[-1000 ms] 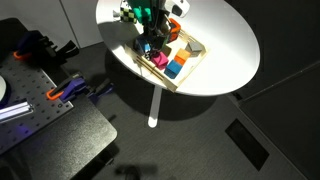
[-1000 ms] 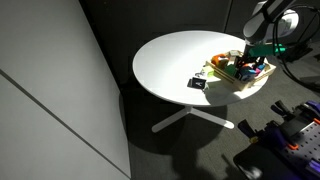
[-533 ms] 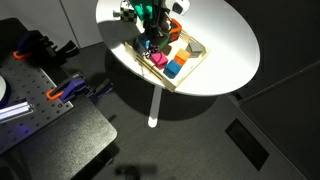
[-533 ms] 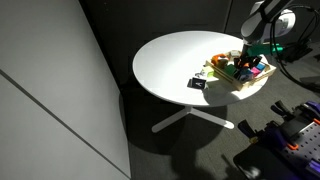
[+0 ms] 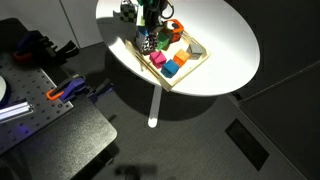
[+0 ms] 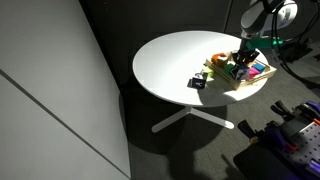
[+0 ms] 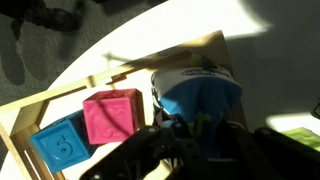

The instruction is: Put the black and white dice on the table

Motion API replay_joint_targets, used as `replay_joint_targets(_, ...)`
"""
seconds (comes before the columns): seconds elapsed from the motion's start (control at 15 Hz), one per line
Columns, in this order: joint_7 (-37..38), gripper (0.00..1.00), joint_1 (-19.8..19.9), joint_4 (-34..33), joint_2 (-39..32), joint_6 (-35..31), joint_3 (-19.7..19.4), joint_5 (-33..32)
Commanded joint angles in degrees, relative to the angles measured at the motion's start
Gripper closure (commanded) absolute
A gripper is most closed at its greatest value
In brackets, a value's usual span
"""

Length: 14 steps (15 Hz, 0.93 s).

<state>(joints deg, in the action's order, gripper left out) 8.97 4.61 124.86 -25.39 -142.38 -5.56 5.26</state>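
Observation:
The black and white dice (image 5: pixel 147 42) is over the end of the wooden tray (image 5: pixel 196 51) on the round white table (image 5: pixel 225 40). My gripper (image 5: pixel 148 36) is rising with it. In the wrist view the dice (image 7: pixel 195 95) looks bluish with a pale striped top. There the gripper (image 7: pixel 190 132) has its dark fingers shut against the dice's sides. A pink block (image 7: pixel 110 115) and a blue block (image 7: pixel 60 145) lie beside it in the tray (image 7: pixel 30 105). From the far side the gripper (image 6: pixel 243 63) hides the dice over the tray (image 6: pixel 256 83).
A small dark object (image 6: pixel 198 83) lies on the table (image 6: pixel 170 55) outside the tray. Blocks of mixed colours (image 5: pixel 181 57) fill the rest of the tray. A dark workbench with orange clamps (image 5: pixel 55 95) stands beside the table, which rests on a thin pole (image 5: pixel 154 105).
The jaws have closed from wide open onto the dice. The wrist has shifted slightly above the tray, and the chequered cube now shows below it.

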Motion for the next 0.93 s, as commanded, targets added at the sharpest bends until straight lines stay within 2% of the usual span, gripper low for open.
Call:
replay_joint_targets(0.0,-0.18,0.9,0.13,2.31,5.21,2.31,0.96,1.78)
replay_joint_targets(0.13,-0.53,0.92,0.21,2.89,7.01,2.61,1.55,2.8)
replay_joint_targets(0.47,-2.62,0.9,0.4,3.59,9.64,2.4,3.67,7.13)
replay_joint_targets(0.87,-7.14,0.92,0.39,1.48,7.44,0.9,7.38,14.97)
